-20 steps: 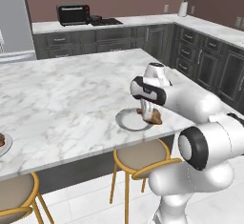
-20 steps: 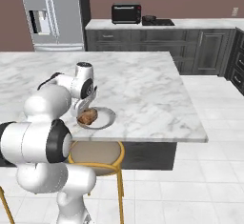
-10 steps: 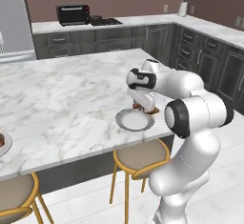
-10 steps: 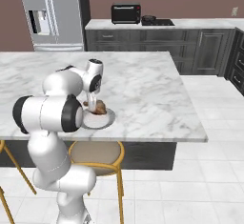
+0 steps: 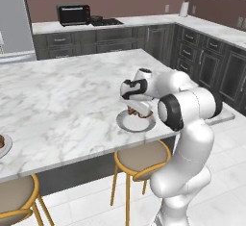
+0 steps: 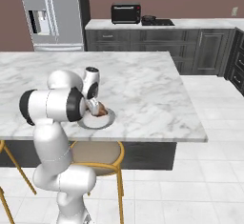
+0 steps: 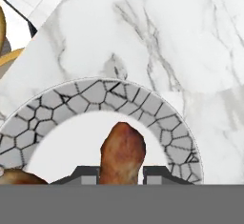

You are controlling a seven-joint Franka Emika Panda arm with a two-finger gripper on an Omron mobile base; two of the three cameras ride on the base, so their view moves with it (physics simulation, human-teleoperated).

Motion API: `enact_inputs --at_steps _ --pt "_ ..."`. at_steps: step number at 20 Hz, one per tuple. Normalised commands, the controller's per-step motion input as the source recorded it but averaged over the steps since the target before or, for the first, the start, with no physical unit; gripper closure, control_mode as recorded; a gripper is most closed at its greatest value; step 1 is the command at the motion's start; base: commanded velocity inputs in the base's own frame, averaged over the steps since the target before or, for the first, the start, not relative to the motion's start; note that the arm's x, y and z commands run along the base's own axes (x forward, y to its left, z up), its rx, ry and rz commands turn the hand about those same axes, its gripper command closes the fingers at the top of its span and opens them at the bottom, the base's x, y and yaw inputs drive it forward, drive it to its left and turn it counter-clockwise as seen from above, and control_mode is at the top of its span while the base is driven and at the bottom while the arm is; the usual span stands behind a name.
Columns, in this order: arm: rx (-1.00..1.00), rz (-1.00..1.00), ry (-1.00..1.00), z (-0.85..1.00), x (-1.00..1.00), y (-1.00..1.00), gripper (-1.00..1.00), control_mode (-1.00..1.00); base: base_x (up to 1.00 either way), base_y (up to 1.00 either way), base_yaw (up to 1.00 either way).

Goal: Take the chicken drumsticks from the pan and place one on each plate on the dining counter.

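The white arm's two-finger gripper (image 7: 121,174) hangs low over a small round white plate with a grey cracked-stone pattern on its rim (image 7: 157,118), which sits near the front edge of the large white marble island counter with grey veins (image 5: 62,95). In the hand view, a lumpy golden-brown roasted drumstick (image 7: 122,152) stands between the two dark fingertips (image 7: 86,175), which sit close against its sides, so the gripper is closed narrowly on the meat; its free end points out over the plate's white centre. Whether the drumstick touches the plate cannot be told. A second brown piece (image 7: 19,176) shows at the lower left of the plate, cut by the edge. From the left base view the gripper (image 5: 137,108) sits directly above the plate (image 5: 126,122), with brown meat (image 5: 143,112) beneath it; the right base view shows the same plate (image 6: 106,121) and drumstick (image 6: 101,109) just beside the arm's elbow. Another plate (image 5: 5,149) with something dark on it lies at the counter's far left edge. A round tan bar stool with yellow legs (image 5: 140,158) stands below the counter, and a black toaster oven (image 5: 74,15) rests on the back worktop.
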Motion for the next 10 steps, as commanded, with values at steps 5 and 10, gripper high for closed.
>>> enact_inputs --at_steps 5,10 --pt "0.00 0.24 0.16 -0.08 0.33 0.00 1.00 -1.00 0.00 0.00 0.00" --pt "-0.01 0.15 0.02 -0.22 0.10 0.00 1.00 -1.00 0.00 0.00 0.00"
